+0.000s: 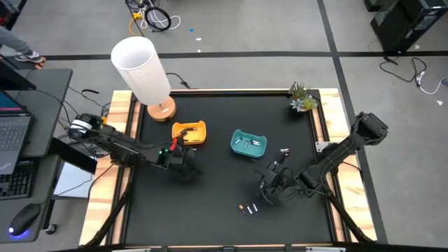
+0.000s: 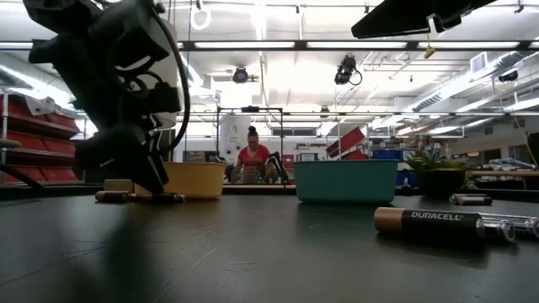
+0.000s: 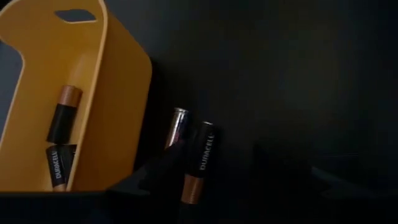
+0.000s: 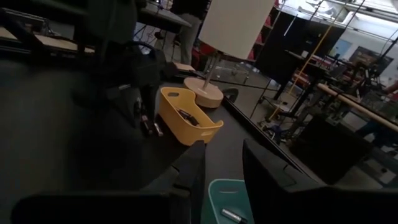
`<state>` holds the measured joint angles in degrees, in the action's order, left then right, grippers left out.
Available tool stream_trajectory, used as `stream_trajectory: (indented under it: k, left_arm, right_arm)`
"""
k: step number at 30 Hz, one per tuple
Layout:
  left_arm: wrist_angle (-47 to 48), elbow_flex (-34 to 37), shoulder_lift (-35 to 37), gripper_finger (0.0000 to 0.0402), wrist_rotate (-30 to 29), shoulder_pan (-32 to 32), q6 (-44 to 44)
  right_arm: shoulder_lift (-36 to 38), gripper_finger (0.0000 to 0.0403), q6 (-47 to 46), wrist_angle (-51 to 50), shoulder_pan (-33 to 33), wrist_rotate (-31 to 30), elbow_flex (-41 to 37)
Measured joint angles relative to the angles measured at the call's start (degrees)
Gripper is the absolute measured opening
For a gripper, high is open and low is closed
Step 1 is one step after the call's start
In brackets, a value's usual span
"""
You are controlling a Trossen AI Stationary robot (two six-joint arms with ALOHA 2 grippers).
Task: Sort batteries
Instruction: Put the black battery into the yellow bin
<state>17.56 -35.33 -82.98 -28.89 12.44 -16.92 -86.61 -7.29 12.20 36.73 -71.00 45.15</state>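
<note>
High view first: the left gripper (image 1: 183,165) sits low on the black mat (image 1: 210,210) just before the yellow tray (image 1: 190,132), fingers parted over two batteries (image 3: 193,146) lying beside that tray, with three more inside. Right of it the teal tray (image 1: 249,143) holds pale cells. The right gripper (image 1: 271,187), fingers narrowly apart and empty, hovers near loose batteries (image 1: 247,208) at the front.

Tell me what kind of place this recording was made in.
Probably a robotics lab or workshop. The low view looks past the black table into a big hall with ceiling strip lights and red shelving; the high view shows a desk with a laptop beside the rig.
</note>
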Motion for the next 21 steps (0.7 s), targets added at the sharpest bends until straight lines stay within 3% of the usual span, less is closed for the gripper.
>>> stream_trajectory:
  k: [17, 21]
  left_arm:
    - [-0.13, -0.06, -0.96, 0.0197, 11.26, -8.51, 2.94]
    - [-0.52, -0.26, -2.25, 0.0175, 12.98, -8.69, 1.82]
  right_arm:
    - [0.0, 0.0091, 0.0, -0.25, -0.07, 0.02, 0.0]
    - [0.02, 0.0091, -0.02, -0.23, -0.07, 0.02, -0.27]
